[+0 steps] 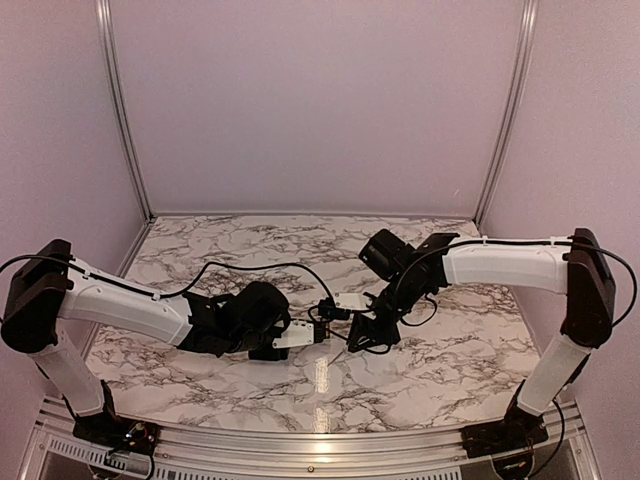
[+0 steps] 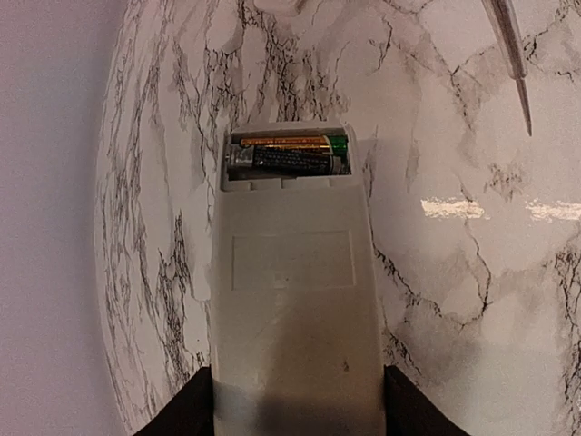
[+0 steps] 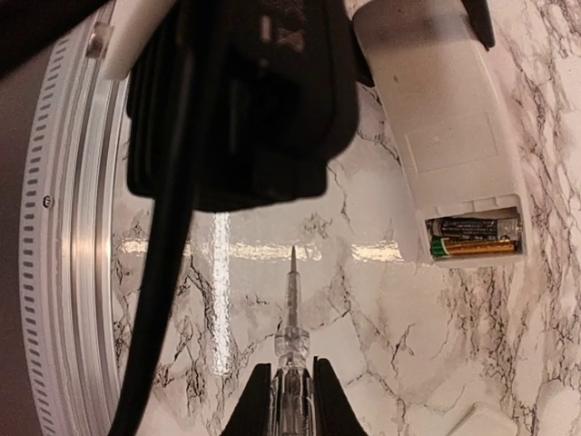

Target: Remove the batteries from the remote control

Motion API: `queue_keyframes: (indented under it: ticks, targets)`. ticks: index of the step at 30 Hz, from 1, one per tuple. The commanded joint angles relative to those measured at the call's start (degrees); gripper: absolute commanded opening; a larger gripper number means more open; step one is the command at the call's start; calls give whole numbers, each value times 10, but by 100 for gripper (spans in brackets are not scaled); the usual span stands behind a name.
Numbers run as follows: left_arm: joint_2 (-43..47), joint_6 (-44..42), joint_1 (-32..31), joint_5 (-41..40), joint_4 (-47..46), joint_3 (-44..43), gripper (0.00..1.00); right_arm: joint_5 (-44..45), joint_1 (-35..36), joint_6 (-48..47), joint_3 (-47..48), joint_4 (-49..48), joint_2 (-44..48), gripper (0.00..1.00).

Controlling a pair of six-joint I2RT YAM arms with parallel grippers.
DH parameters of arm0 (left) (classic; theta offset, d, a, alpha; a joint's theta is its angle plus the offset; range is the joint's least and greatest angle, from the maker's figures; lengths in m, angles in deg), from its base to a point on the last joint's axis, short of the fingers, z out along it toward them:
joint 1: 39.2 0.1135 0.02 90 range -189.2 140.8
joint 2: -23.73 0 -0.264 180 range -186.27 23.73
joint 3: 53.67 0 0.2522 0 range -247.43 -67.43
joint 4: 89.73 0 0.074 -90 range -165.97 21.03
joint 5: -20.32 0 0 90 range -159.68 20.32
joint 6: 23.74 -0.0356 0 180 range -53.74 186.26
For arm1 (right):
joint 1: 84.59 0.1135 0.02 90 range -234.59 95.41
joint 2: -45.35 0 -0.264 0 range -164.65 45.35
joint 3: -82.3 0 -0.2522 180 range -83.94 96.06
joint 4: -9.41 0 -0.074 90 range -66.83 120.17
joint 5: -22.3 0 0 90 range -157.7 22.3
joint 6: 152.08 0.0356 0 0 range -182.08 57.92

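Observation:
The remote control [image 2: 292, 300] is a flat white bar, held at its near end by my shut left gripper [image 2: 298, 404] just above the marble table. Its compartment is open and the batteries [image 2: 286, 154], one dark and one gold with a green end, lie side by side inside. In the right wrist view the remote [image 3: 445, 118] and the batteries [image 3: 474, 235] lie to the upper right. My right gripper [image 3: 292, 400] is shut on a clear pointed tool [image 3: 291, 318], its tip off to the side of the remote. From above, the left gripper [image 1: 275, 335] and right gripper [image 1: 368, 328] face each other.
The small flat white cover piece [image 1: 350, 301] lies on the marble table [image 1: 430, 370] just behind the grippers, and shows in the right wrist view [image 3: 486, 420]. The left arm's black wrist and cable [image 3: 236, 91] hang close in front of the right wrist camera. Walls enclose the table.

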Motion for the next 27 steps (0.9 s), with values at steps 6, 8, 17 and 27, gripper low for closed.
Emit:
queue_keyframes:
  ticks: [6,8,17,27]
  targets:
    - [1,20,3,10,-30,-13,38,46,-7,26,1,-32,44,0]
    - [2,24,3,13,-29,-11,38,59,-12,26,6,-35,46,0]
    - [8,32,3,31,-11,-13,38,103,-25,33,41,-46,22,0]
    - [8,42,3,40,5,-20,38,123,-28,45,70,-54,-1,0]
